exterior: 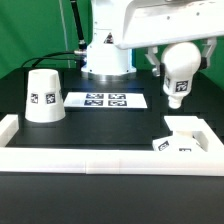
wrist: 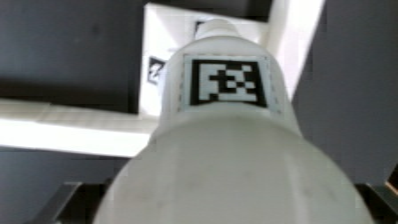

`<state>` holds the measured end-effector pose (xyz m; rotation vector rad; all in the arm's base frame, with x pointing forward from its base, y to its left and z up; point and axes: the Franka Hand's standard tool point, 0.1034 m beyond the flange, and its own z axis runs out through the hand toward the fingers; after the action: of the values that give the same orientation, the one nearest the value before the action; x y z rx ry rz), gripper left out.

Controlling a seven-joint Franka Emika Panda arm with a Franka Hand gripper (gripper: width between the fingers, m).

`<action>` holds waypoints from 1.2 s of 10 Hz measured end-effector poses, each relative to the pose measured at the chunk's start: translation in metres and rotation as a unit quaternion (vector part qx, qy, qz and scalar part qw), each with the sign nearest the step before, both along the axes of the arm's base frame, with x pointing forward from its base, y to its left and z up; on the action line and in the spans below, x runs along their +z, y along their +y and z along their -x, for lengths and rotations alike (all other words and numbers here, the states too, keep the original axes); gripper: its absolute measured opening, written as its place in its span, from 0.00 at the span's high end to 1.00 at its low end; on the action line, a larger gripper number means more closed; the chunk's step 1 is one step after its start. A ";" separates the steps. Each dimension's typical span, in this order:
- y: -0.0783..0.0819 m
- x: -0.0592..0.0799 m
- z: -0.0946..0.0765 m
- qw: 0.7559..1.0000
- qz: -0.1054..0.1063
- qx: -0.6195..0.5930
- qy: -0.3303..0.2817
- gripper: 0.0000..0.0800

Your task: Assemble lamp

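Gripper point(exterior: 176, 62) clenched around the bulb point(exterior: 178, 88). Bulb held clear of the black table point(exterior: 110, 130), narrow end downward and slightly tilted, above and just behind the base point(exterior: 186, 130).

Base flat on the table toward the exterior view's right, close to the front run of the white rail point(exterior: 100, 160), with a tag on its near edge.

Shade point(exterior: 44, 96) at the exterior view's left, well apart from bulb and base. Standing mouth down on the table, narrow end up, tag toward the camera. Interior hidden, so contents not discernible.

Marker board point(exterior: 105, 100) flat between shade and bulb, in front of the robot pedestal point(exterior: 105, 55).

Wrist view: bulb point(wrist: 222, 120) filling the middle of the frame, its square tag facing the camera, with base point(wrist: 169, 42) and rail point(wrist: 63, 125) beyond it.
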<state>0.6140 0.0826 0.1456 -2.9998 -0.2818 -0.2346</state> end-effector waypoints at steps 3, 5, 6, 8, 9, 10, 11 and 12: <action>0.003 0.009 -0.011 1.000 -0.002 -0.002 -0.021 0.28; 0.002 0.008 -0.013 1.000 -0.001 -0.003 -0.030 0.28; 0.001 0.008 -0.014 0.999 0.000 -0.005 -0.038 0.28; 0.002 0.004 -0.014 0.999 0.000 -0.004 -0.039 0.28; 0.002 0.003 -0.016 0.999 0.000 -0.005 -0.049 0.28; 0.002 0.004 -0.017 0.999 0.001 -0.006 -0.054 0.28; 0.001 0.003 -0.018 0.998 0.002 -0.008 -0.064 0.28; 0.002 0.002 -0.017 0.998 0.002 -0.008 -0.070 0.28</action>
<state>0.6309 0.0846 0.1471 -2.9956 -0.2715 -0.4479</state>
